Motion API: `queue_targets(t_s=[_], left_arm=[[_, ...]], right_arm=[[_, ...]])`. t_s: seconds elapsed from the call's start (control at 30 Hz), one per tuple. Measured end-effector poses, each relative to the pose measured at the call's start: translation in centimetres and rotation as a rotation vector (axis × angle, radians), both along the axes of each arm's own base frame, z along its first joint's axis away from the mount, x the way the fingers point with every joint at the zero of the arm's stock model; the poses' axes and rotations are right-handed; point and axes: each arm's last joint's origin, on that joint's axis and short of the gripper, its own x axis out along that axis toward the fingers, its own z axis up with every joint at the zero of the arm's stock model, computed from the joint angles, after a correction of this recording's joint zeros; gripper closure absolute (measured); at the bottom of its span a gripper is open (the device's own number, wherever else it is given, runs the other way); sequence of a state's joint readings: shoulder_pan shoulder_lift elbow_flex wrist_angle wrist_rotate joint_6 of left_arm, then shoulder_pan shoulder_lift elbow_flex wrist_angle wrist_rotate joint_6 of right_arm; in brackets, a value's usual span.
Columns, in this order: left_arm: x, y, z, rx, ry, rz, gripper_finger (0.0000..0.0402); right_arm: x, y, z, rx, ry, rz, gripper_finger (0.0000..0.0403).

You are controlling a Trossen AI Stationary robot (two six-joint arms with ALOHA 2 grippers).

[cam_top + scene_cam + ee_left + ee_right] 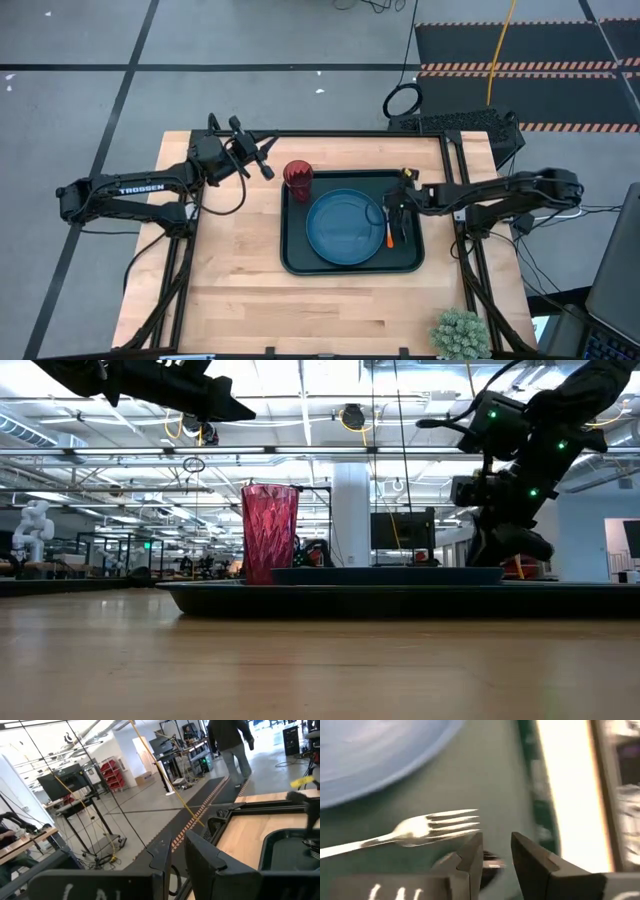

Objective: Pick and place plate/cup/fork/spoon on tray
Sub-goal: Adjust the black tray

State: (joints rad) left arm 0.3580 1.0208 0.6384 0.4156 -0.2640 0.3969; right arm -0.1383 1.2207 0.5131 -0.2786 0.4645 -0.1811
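Wooden table (240,270) is carrying the whole setup, with a small green plant (460,335) sitting at its near right corner.

Tray (300,262) is lying right of the table's centre. Plate (345,228) is resting flat inside it, filling less than half of the tray floor.

Fork (388,236) is lying on the tray floor just right of the plate, its orange handle pointing near and its tines far. In the right wrist view the tines (445,822) are lying flat on the dark tray, beside the plate's rim.

Right gripper (396,212) is hanging low over the right part of the tray, at the fork's far end. A dark shiny piece that is reading as the spoon (491,863) is showing directly at this gripper, down by the tray floor. It is lying free, not being gripped.

Cup (297,176) is standing upright in the tray's far left corner, apart from the plate.

Left gripper (262,160) is hovering above the far left part of the table, left of the cup and clear of the tray. Its fingers (200,857) are standing slightly parted with nothing between them.

Beyond the far edge, a person (230,745) is walking across the workshop floor.
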Motion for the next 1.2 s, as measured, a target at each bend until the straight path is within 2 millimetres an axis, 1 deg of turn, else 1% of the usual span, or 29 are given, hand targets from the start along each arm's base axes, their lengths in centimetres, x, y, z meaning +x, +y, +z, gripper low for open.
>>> queue_targets(t_s=[0.17, 0.23, 0.3, 0.37, 0.57, 0.63, 0.73, 0.87, 1.07, 1.2], left_arm=[[0.0, 0.0, 0.0, 0.0, 0.0, 0.0, 0.0346], [0.0, 0.0, 0.0, 0.0, 0.003, 0.0, 0.0346], [0.0, 0.0, -0.1, -0.002, 0.009, -0.001, 0.0346], [0.0, 0.0, -0.1, -0.005, 0.014, -0.001, 0.0346], [0.2, -0.4, -0.2, -0.014, 0.018, -0.019, 0.0346], [0.2, -0.6, -0.2, -0.014, 0.018, -0.028, 0.0346], [0.3, -0.7, -0.2, -0.008, 0.024, -0.035, 0.0346], [0.3, -0.8, -0.4, -0.003, 0.044, -0.04, 0.0346], [0.3, -0.8, -0.5, 0.0, 0.057, -0.04, 0.0346], [0.3, -0.8, -0.5, -0.002, 0.062, -0.041, 0.0346]], right_arm=[[-0.6, -0.5, 1.2, -0.152, -0.052, -0.133, 0.0309], [-0.9, -0.8, 1.8, -0.18, -0.108, -0.215, 0.0309], [-1.4, -1.3, 2.3, -0.164, -0.17, -0.3, 0.0309], [-2.1, -1.7, 2.5, -0.143, -0.191, -0.38, 0.0309], [-5.0, -2.2, 2.1, -0.103, -0.081, -0.601, 0.0309], [-4.9, -2.2, 2.2, -0.054, -0.12, -0.615, 0.0309], [-4.9, -2.1, 2.1, 0.015, -0.125, -0.622, 0.0309], [-5.3, -1.9, 1.9, 0.086, -0.144, -0.697, 0.0309], [-5.8, -2.0, 1.8, 0.082, -0.175, -0.826, 0.031], [-6.4, -1.9, 1.6, 0.136, -0.181, -0.943, 0.031]])
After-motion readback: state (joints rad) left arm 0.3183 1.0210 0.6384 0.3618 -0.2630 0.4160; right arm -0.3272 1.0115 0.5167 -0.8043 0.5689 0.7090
